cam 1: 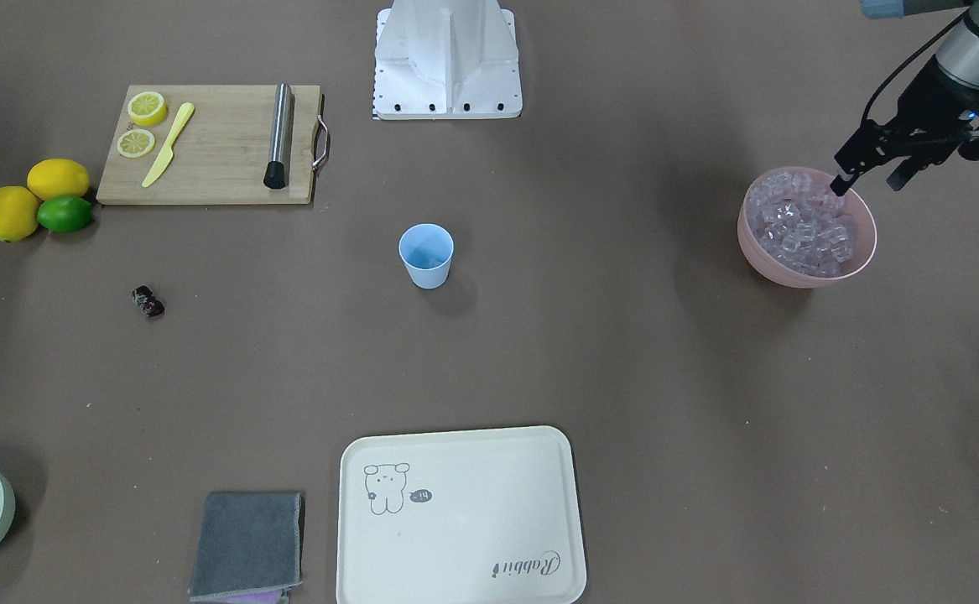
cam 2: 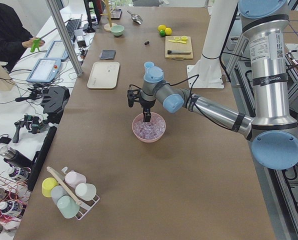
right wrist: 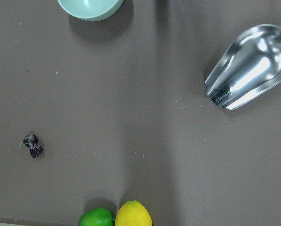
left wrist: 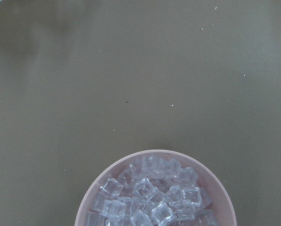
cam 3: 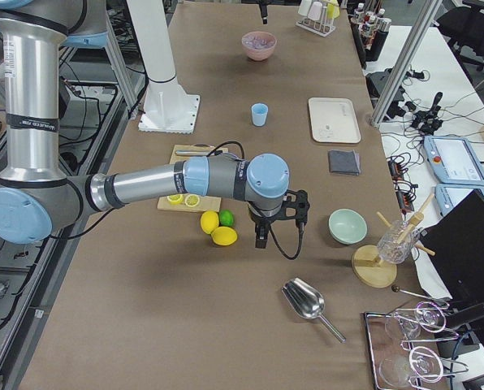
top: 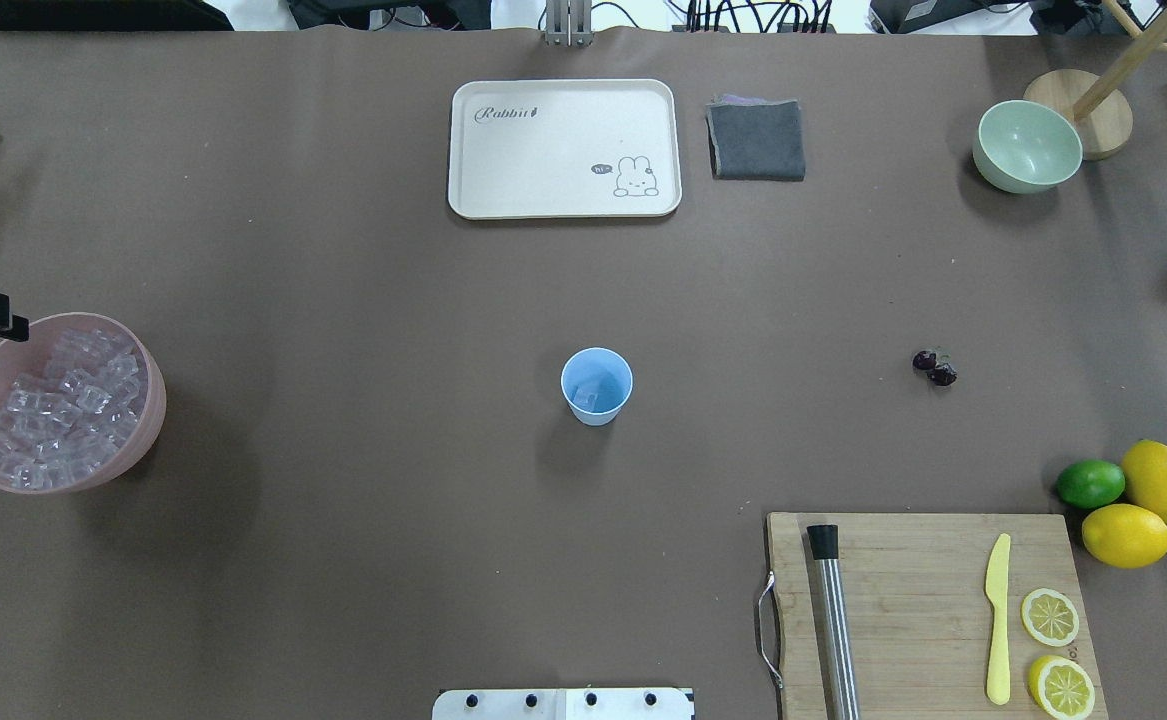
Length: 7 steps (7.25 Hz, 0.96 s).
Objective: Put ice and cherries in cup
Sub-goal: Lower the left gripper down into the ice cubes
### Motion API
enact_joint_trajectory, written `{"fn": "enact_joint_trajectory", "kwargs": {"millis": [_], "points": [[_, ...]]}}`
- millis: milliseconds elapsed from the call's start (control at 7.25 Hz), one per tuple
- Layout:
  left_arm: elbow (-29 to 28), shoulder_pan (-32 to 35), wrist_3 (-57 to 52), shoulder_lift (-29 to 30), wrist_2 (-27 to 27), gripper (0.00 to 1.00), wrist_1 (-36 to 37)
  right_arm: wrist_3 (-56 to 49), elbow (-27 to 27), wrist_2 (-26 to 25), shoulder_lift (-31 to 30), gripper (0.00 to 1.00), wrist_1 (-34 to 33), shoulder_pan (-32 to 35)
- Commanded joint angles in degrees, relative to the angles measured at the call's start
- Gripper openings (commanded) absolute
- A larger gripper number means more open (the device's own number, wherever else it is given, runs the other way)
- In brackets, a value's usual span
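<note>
The left hand (cam 1: 868,178) hangs with fingers parted, well above the rim of the pink bowl (cam 1: 791,275), the ice (cam 1: 799,225) piled directly beneath it. The cubes look hard, light and slick (apt to squirt from a skewed pinch), so take a top one across two flat faces. The cup (cam 1: 426,256) stands well away from this hand; the cherries (cam 1: 148,302) lie farther still, nearer the right hand (cam 3: 261,236), which is also open. The brown worktop (cam 1: 623,352) looks matte and flat; screens (cam 2: 44,70) and a person (cam 2: 6,30) sit alongside in the room.
</note>
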<state>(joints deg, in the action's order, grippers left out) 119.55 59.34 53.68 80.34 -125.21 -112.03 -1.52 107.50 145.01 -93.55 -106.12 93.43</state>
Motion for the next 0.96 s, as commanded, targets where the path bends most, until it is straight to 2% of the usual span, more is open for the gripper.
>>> {"fn": "enact_joint_trajectory", "kwargs": {"millis": [0,276,414,551,827], "points": [[-0.9,-3.0,-5.4,-0.3,-2.5,0.97,-4.7,4.1,-0.1,-0.3,1.9,1.0,0.0,0.0],[-3.5,-7.0,-6.6,0.8,-1.9,0.97,-7.1,4.4,-0.2,-0.2,1.8,1.0,0.0,0.0],[-3.5,-6.9,-5.6,0.3,-2.0,0.97,-7.2,4.3,-0.3,-0.2,1.8,1.0,0.0,0.0],[-3.6,-6.5,0.3,-1.7,-1.7,0.97,-7.9,4.3,-0.4,-0.3,1.7,1.0,0.0,0.0],[-3.4,-6.2,11.8,-2.7,3.3,0.97,-9.1,4.3,-0.4,-0.3,1.4,1.0,0.0,0.0]]}}
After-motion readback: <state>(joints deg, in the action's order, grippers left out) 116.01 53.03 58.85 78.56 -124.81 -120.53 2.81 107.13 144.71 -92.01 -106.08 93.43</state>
